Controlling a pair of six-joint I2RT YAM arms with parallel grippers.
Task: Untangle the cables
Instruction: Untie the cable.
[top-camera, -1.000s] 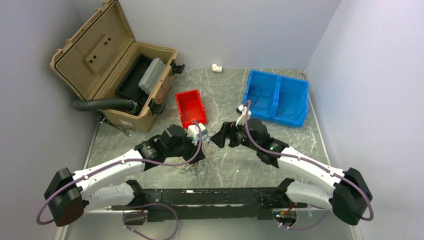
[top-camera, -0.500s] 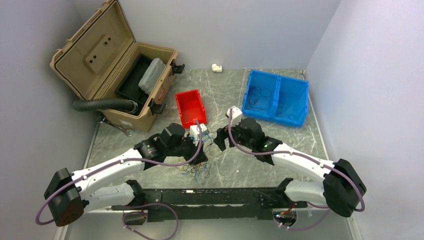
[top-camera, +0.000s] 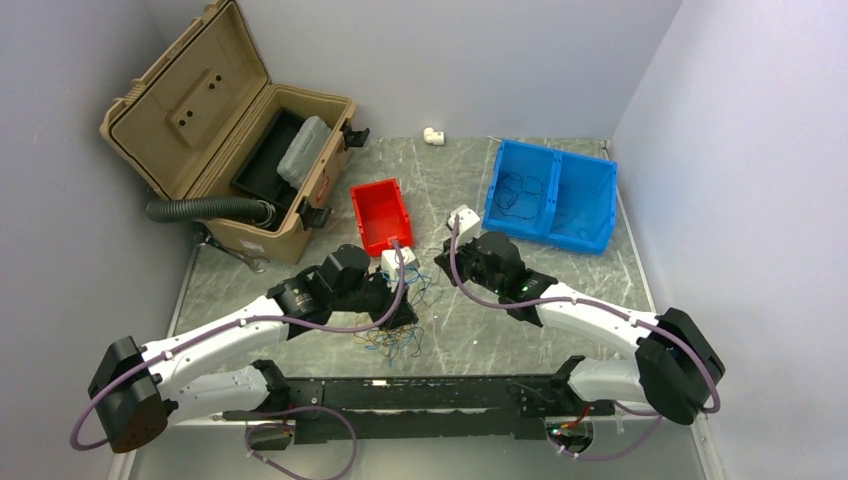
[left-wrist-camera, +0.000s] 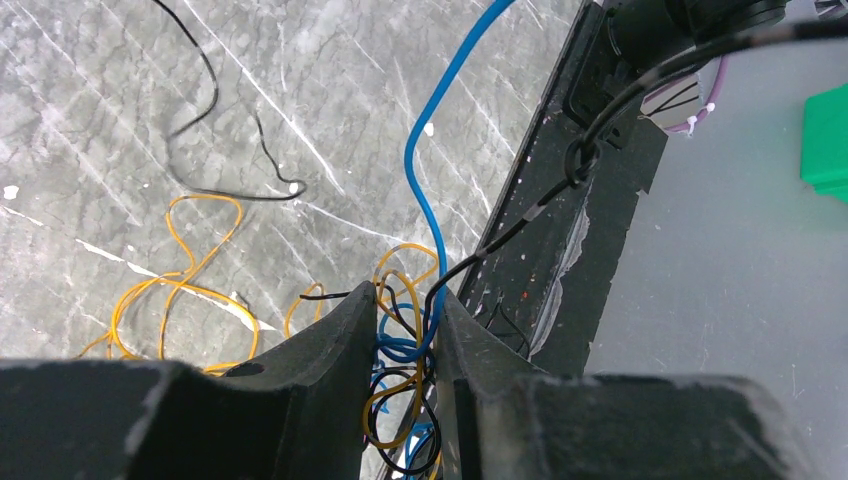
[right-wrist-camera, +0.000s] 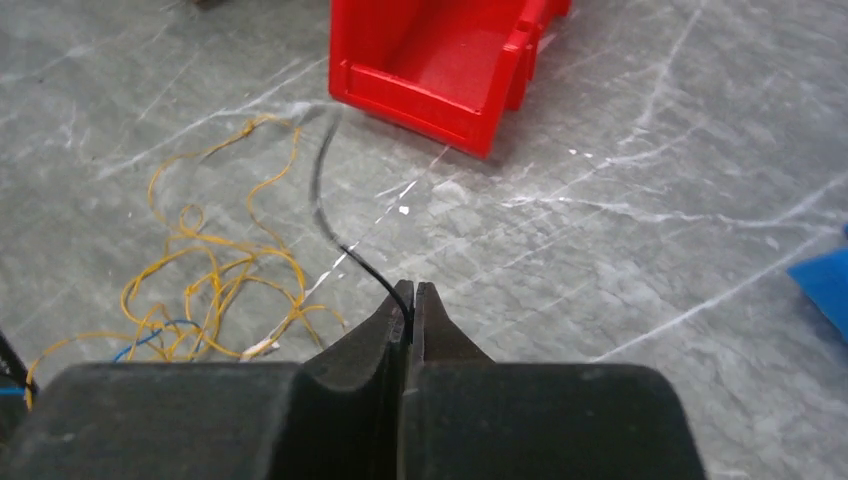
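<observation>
Grey marble bench (top-camera: 480, 345): cables (top-camera: 398, 338) tangled near front; left gripper (left-wrist-camera: 405, 318) nearly closed, clamping the orange-blue-dark knot; right gripper (right-wrist-camera: 412, 300) beside the tangle, pinched on one black strand (right-wrist-camera: 325, 210).

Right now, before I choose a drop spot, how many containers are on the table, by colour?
tan case, lid open: 1
red bin: 1
blue bin, two compartments: 1
Total: 3
</observation>
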